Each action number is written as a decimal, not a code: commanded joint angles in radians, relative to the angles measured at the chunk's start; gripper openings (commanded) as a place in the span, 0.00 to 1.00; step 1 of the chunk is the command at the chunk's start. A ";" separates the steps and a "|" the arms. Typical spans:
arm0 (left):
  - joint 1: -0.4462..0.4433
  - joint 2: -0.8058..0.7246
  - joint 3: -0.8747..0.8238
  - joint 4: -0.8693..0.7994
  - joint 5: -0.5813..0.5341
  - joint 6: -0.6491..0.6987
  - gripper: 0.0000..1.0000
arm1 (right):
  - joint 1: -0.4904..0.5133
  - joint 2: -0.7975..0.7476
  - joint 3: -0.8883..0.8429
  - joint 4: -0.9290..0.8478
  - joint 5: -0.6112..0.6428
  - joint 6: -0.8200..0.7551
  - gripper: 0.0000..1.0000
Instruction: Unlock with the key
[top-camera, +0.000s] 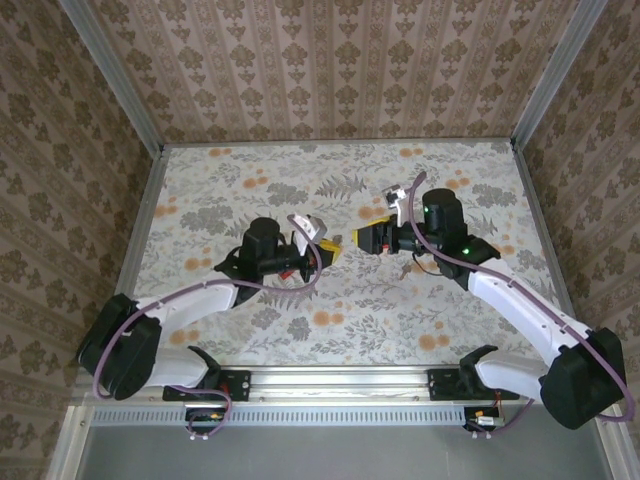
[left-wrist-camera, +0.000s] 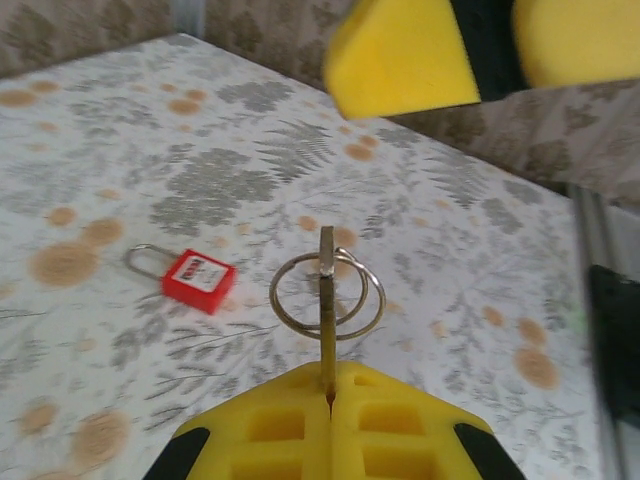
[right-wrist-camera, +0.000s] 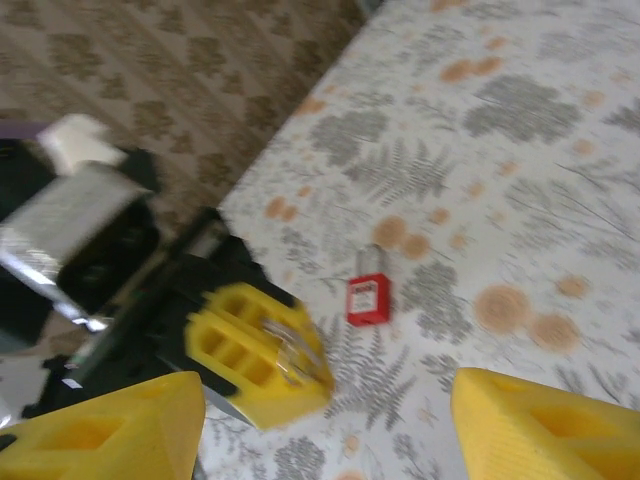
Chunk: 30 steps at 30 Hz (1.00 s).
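My left gripper (left-wrist-camera: 329, 385) is shut on a thin brass key (left-wrist-camera: 327, 300) that sticks straight out from between its yellow pads. Two steel key rings (left-wrist-camera: 272, 298) hang from the key's far end. A small red padlock (left-wrist-camera: 198, 281) with a steel shackle lies flat on the flowered table, to the left of and beyond the key. In the right wrist view the padlock (right-wrist-camera: 367, 298) lies just past the left gripper (right-wrist-camera: 260, 355). My right gripper (right-wrist-camera: 320, 430) is open with nothing between its yellow fingers (right-wrist-camera: 110, 425). In the top view the left gripper (top-camera: 322, 250) and the right gripper (top-camera: 365, 238) face each other closely at mid-table.
The flowered tabletop (top-camera: 250, 180) is ringed by patterned walls with metal corner posts (top-camera: 115, 80). A metal rail (top-camera: 330, 380) runs along the near edge by the arm bases. One yellow finger (left-wrist-camera: 400, 60) of the right gripper hangs above the key's far side.
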<state>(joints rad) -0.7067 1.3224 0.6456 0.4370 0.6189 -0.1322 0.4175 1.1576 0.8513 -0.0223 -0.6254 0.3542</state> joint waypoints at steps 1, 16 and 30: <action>0.027 0.031 0.046 -0.007 0.204 -0.091 0.00 | 0.000 0.046 0.016 0.127 -0.173 -0.048 0.69; 0.056 0.093 0.063 0.063 0.317 -0.185 0.00 | 0.052 0.158 0.034 0.093 -0.201 -0.098 0.65; 0.070 0.097 0.047 0.101 0.317 -0.211 0.00 | 0.068 0.179 0.057 0.073 -0.174 -0.086 0.31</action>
<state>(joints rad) -0.6460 1.4147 0.6777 0.4877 0.9058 -0.3218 0.4770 1.3411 0.8761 0.0536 -0.7967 0.2668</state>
